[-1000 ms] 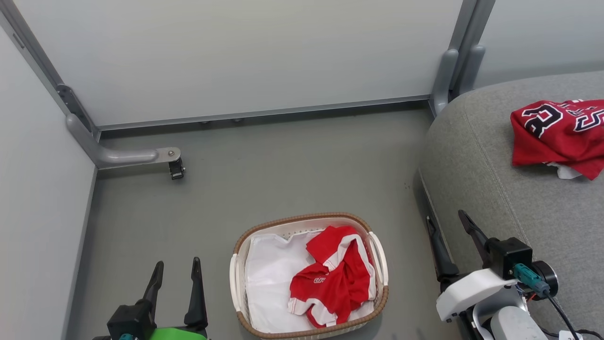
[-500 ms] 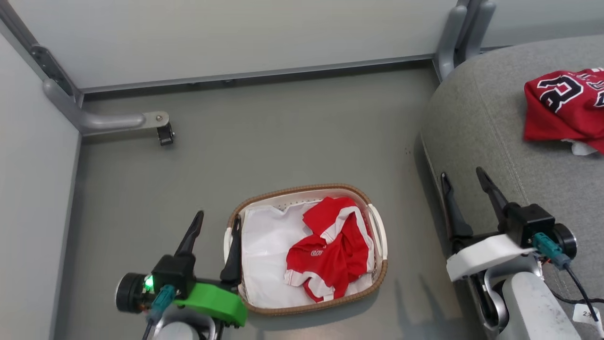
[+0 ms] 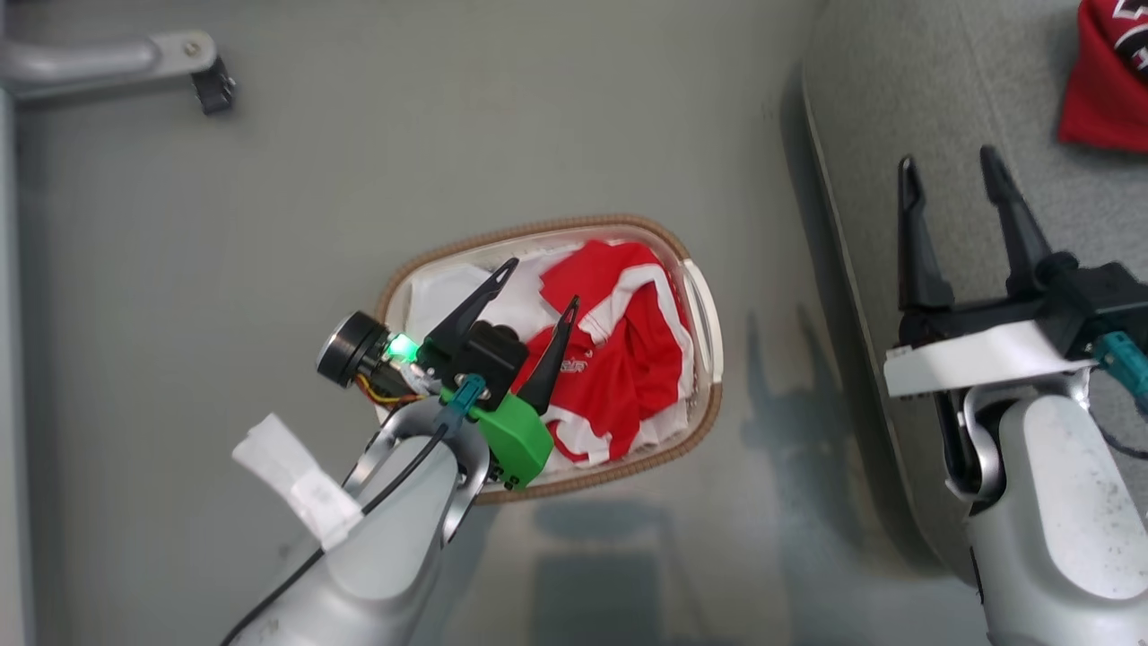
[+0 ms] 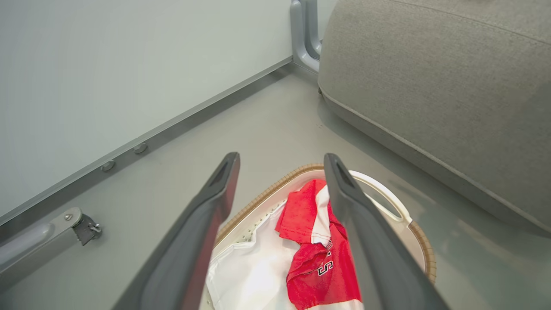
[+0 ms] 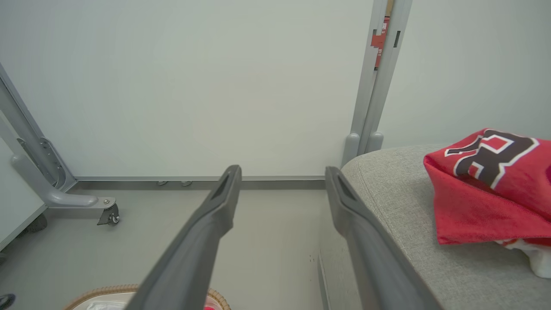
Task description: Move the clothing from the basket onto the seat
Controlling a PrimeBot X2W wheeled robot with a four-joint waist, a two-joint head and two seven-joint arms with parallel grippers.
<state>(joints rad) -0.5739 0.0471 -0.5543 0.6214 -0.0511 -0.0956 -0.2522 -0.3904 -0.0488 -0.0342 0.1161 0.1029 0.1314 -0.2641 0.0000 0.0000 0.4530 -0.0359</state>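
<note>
Jersey (image 3: 628, 359) below-right of left fingers (image 3: 549, 359)
Spread wide, empty, over the basket (image 3: 583, 221) (right fingers (image 3: 913, 251) far off, likewise open).

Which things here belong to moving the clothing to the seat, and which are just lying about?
In the job: basket, seat, red jersey in the basket, red jersey on the seat, left gripper open above the basket.
Lying about: white liner sheet, grey frame foot with its caster.
</note>
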